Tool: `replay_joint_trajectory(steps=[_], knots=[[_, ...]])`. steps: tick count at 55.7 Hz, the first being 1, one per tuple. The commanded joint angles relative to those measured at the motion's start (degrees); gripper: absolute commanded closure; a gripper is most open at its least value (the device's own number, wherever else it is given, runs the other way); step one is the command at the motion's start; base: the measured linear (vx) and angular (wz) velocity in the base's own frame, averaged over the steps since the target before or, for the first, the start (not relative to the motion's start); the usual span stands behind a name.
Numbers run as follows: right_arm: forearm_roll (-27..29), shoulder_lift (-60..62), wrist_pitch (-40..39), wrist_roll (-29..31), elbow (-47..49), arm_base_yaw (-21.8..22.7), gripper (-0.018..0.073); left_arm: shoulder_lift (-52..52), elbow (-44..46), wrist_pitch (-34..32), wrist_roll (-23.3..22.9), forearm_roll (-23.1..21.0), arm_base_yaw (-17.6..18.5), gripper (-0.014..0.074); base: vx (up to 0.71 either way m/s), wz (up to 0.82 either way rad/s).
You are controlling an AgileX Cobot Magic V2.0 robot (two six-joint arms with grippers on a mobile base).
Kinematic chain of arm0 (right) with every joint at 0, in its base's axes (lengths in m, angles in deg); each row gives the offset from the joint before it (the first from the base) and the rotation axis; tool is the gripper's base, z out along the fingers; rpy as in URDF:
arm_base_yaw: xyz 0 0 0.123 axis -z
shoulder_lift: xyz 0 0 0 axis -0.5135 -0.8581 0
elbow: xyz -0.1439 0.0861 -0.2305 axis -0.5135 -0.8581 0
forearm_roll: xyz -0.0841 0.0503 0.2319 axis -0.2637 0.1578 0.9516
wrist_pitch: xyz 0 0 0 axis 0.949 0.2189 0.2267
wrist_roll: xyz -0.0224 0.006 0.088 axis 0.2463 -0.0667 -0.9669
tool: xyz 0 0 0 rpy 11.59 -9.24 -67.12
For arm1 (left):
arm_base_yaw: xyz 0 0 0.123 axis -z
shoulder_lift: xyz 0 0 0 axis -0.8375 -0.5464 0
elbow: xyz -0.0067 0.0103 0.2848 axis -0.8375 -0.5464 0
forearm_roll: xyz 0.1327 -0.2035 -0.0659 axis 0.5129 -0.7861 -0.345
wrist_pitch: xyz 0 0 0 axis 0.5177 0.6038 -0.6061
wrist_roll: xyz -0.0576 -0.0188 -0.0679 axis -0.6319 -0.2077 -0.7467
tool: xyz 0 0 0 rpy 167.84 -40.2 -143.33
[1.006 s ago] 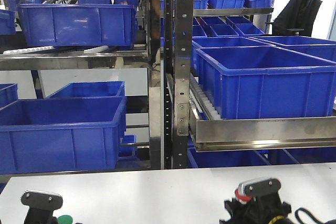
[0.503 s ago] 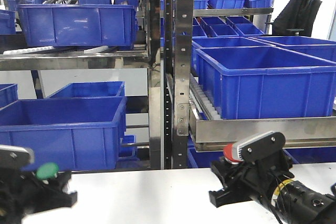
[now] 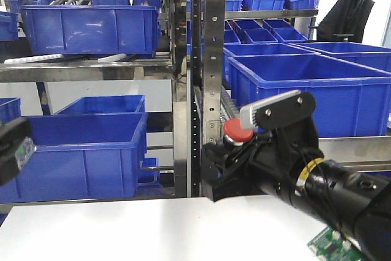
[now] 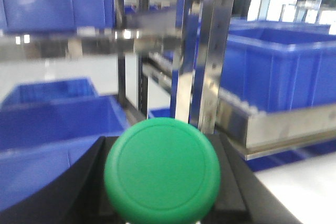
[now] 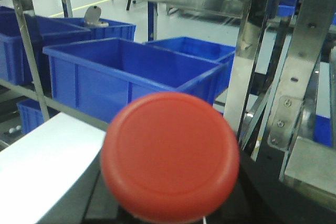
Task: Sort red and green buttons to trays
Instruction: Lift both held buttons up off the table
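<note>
At centre right of the front view, right gripper [image 3: 236, 143] clamping red button [image 3: 237, 130] before blue bins [image 3: 357, 96]; low in the left wrist view, left gripper [image 4: 164, 205] pinching green button [image 4: 163, 169]

text: none legible in any view | yellow band [image 3: 303, 174] on right arm [image 3: 343, 195]: dark marks, too small to read | green circuit board [image 3: 332, 246]: print too small to read

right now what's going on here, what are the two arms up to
Each arm is carrying a button. The right arm holds a red button in its jaws above the white table, in front of the racks of blue bins. The left arm, at the front view's left edge, has a green button in its jaws. Neither is set down yet.
</note>
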Motion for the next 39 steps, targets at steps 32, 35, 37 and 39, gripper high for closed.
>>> replay_joint_trajectory(steps=[32,35,37,39], knots=[[0.2,7.4,-1.5,0.3,4.0,-0.1,0.0568,0.6,2.7,-2.9,3.7,-0.1,0.3,0.0599,0.00,0.00],[0.2,7.4,-1.3,0.3,4.0,-0.1,0.0568,0.6,2.7,-2.8,3.7,-0.2,0.3,0.0599,0.00,0.00],[0.2,7.4,-1.3,0.3,4.0,-0.1,0.0568,0.6,2.7,-2.8,3.7,-0.2,0.3,0.0599,0.00,0.00],[0.2,7.4,-1.3,0.3,4.0,-0.1,0.0568,0.6,2.7,-2.8,3.7,-0.2,0.3,0.0599,0.00,0.00]])
